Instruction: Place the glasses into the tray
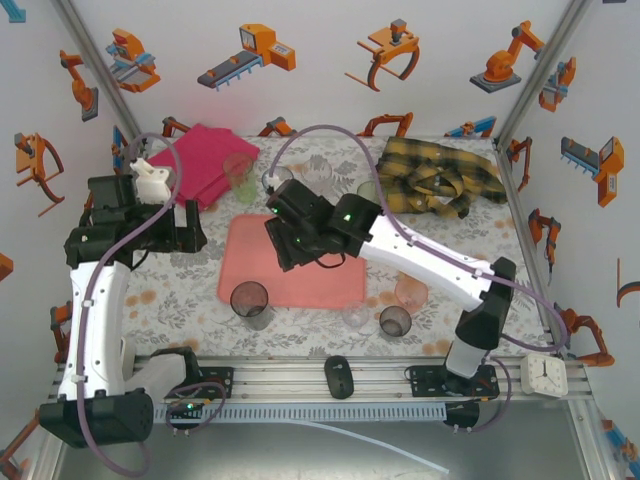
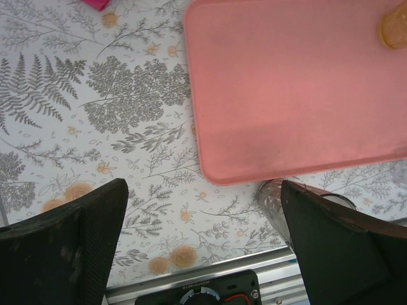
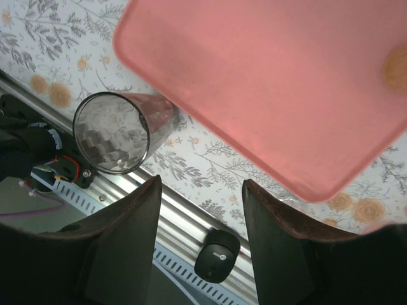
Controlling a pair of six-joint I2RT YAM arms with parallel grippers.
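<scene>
Showing floral-print surface point(image 1: 170, 290), walls point(image 1: 330, 110) w/ robot stickers point(image 1: 250, 55). Tray point(image 1: 300, 288) mid-surface, partly hidden by R arm point(image 1: 430, 262). L claw point(image 2: 203, 216) wide open, empty; R claw point(image 3: 200, 216) half open, empty.

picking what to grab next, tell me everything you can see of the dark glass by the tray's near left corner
The dark glass is a small, smoky, see-through tumbler with a round open rim. It stands upright and looks empty on the floral tablecloth. It sits outside the tray, right at its near left corner; whether the two touch is unclear. Nothing grips it.
</scene>
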